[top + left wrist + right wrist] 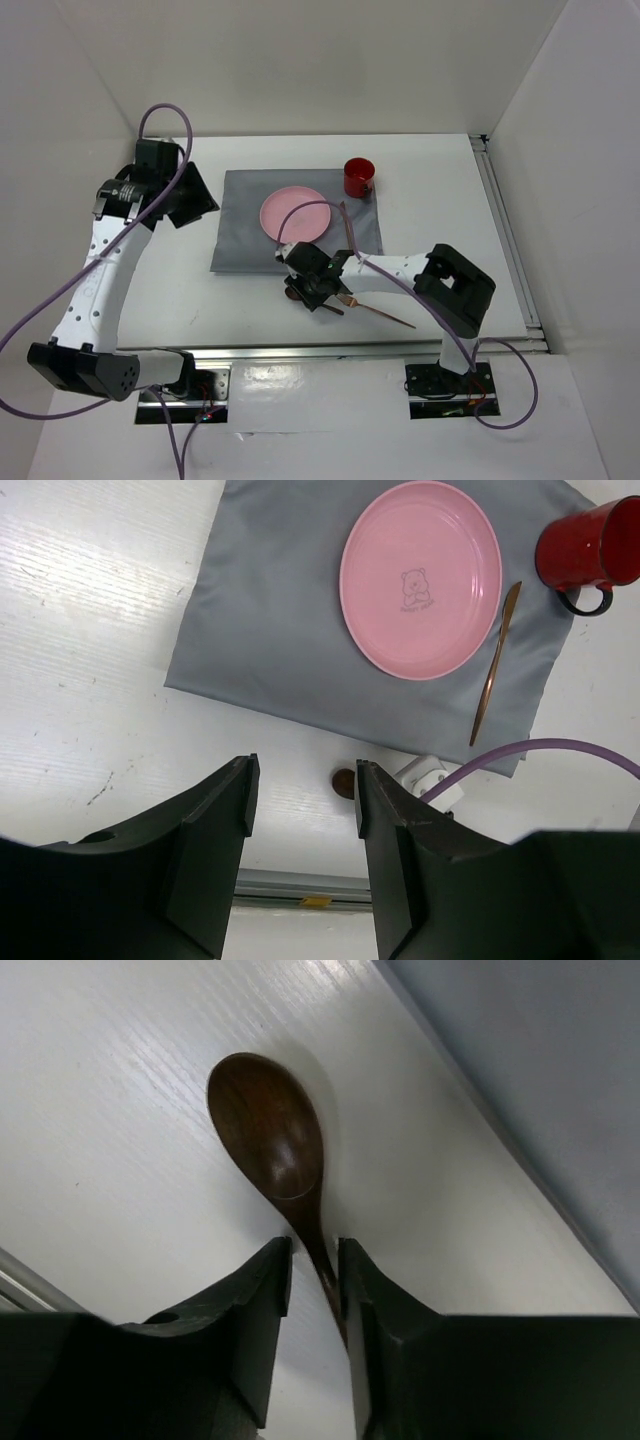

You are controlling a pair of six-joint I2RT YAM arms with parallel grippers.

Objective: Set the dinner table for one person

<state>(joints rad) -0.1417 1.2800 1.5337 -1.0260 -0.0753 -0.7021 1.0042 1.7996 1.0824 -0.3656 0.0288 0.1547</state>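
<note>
Surface: the dinner table [440, 200] is a matte white top that fills the floor of a white-walled enclosure, with plain white panels on the left, far and right sides. A metal rail [350, 350] runs along the near edge, just ahead of the arm bases. The left wrist view shows faint dark scuffs on the white top.

Items: a grey cloth [240, 225] lies flat at mid-table. On it rest a pink plate [295, 212] and a bronze-coloured knife [348, 228] just right of the plate. A red mug [359, 177] stands upright at the cloth's far right corner. A slim bronze fork [385, 313] lies on the bare top near the rail.

Right gripper [315, 1255]: low at the table, jaws narrowed onto the neck of a dark brown spoon [268, 1125]. The spoon's bowl lies on the white top, just off the cloth's near edge.

Left gripper [303, 780]: raised above the table's left side, jaws part open, nothing between them.
</note>
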